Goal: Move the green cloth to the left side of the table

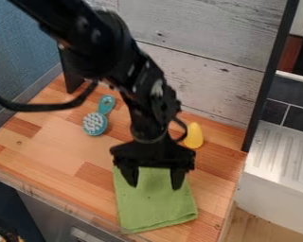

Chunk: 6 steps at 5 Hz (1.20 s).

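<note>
So the cloth (155, 208) is a light, kinda mossy green, roughly rectangular with a few tiny dark specks, lying pretty flat by the counter's (49, 137) front edge, right of centre. Gripper (154, 185) hangs over its far end, fingers (178, 177) spread wide.

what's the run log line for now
gripper over green cloth | jaws apart | cloth not at left of table | teal brush, yellow item farther back
</note>
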Tool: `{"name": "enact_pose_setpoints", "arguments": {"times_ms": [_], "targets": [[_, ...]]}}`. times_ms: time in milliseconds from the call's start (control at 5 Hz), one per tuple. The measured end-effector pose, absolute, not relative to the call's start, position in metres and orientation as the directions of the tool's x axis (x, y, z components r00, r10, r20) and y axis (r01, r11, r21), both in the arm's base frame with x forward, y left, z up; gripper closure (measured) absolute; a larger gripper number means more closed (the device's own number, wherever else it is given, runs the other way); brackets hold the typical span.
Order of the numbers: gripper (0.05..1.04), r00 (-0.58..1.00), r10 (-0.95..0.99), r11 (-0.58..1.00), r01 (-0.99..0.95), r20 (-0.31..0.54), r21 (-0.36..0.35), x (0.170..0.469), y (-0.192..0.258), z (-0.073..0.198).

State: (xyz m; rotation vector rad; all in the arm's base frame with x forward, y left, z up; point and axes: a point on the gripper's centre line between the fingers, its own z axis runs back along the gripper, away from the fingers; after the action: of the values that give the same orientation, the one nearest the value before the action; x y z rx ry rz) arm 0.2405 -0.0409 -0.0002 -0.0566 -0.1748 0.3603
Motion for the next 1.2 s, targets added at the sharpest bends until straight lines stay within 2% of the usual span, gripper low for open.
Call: {"name": "enact_pose_setpoints", "arguments": {"times_ms": [400,600,1000,1200], "targets": [[0.083,0.935,0.304,0.951,-0.287,0.181,-0.114,0.252,-0.055,-0.024],[0.083,0.946,0.276,0.96,-0.263,0.172,-0.093,0.254,-0.054,-0.031],[0.084,0.944,0.278,0.96,-0.279,0.18,-0.018,0.255,-0.032,-0.032],[0.084,0.918,0.361,0.92,-0.38,0.166,0.097,0.249,0.002,-0.031]]}}
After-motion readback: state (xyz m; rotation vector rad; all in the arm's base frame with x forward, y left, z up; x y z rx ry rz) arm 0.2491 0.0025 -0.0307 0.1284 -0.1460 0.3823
